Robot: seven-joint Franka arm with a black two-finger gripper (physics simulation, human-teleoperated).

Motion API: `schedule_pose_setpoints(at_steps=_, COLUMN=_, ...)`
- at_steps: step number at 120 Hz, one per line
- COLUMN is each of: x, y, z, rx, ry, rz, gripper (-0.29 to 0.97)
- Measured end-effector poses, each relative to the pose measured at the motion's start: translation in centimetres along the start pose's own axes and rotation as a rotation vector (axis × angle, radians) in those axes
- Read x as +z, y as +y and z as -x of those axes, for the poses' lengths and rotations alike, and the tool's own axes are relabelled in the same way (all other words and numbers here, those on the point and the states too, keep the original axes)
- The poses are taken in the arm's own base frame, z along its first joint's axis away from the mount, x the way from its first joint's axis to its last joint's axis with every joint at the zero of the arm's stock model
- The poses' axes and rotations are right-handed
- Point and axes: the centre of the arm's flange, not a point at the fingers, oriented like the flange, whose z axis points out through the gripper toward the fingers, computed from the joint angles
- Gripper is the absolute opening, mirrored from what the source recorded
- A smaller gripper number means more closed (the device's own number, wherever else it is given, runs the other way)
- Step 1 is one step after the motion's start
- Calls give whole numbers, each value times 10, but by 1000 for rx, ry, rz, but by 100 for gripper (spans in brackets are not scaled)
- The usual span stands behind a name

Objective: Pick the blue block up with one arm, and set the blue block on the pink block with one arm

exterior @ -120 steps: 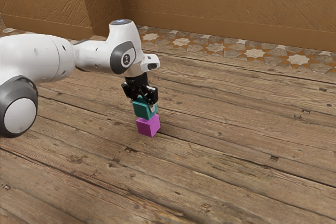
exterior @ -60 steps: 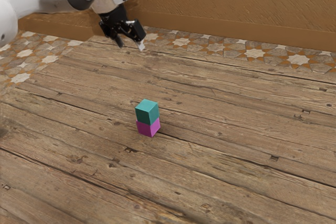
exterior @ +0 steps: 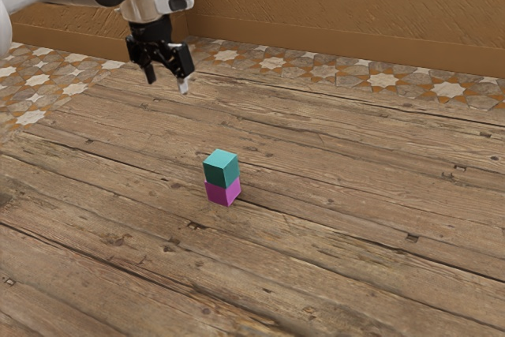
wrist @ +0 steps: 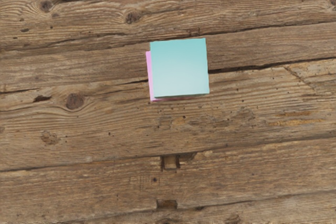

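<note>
Blue block (exterior: 221, 168) is being supported by the pink block (exterior: 223, 192), sitting on top of it and touching, well below the gripper (exterior: 166, 80) and well apart from it, off toward the exterior view's right. From the hand's camera the blue block (wrist: 179, 67) is being seen from above, with a thin sliver of the pink block (wrist: 148, 74) being left uncovered along one side, so the stack is being judged as slightly offset, not flush. Nothing is being held by the gripper: the fingers are being kept spread wide, empty, high over the wooden tabletop (exterior: 355, 219) near the tiled strip (exterior: 379, 76). The placement is being judged as done, with the arm clear of the stack. Risk from here is being rated low but not nil: the small overhang could be letting the top block tip or slide if the stack is being nudged. The likeliest cause would be the arm being brought back down over the blocks, with an open finger being swept into the blue block's side and the block being knocked onto the wood.
</note>
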Motion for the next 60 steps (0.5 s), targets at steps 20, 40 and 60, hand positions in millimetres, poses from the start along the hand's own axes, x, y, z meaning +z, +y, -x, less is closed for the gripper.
schedule_pose_setpoints(at_steps=20, x=3, y=1, z=2, rx=4, ry=-21, rz=-12, gripper=68)
schedule_pose_setpoints(at_steps=40, x=4, y=2, z=2, rx=6, ry=-30, rz=-16, gripper=68)
schedule_pose_setpoints(at_steps=60, x=6, y=2, z=3, rx=7, ry=-38, rz=-31, gripper=68)
